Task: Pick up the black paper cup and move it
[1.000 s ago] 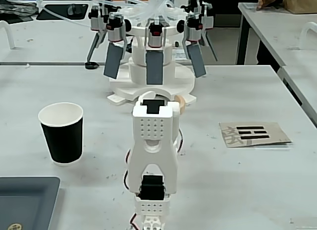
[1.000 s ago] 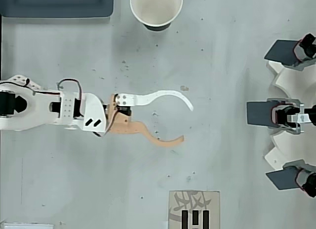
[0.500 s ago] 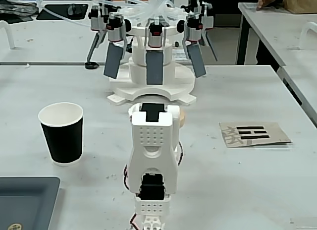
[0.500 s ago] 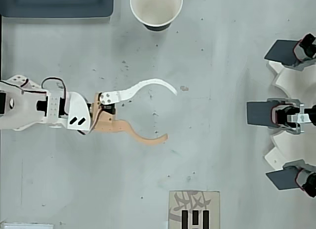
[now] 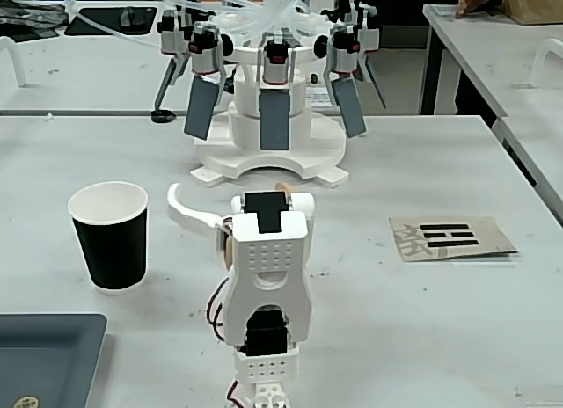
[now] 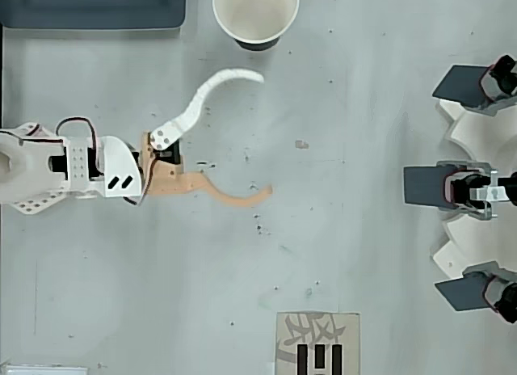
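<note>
The cardboard card bears black bars and an unreadable character.

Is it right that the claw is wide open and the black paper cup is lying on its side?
Not quite. The claw is wide open, but the black paper cup stands upright with its open mouth up, as the fixed view shows.

Pale grey tabletop, speckled with small dark marks and scuffs, lit evenly from above, no hard shadows. Dark blue-grey tray at near left corner in fixed view. Card with black bars and printed character lying flat at right. White multi-armed rig with grey paddles and clear tubing at far edge. Second table behind, another table at right with brown paper bag on it. Dark gap between tables.
</note>
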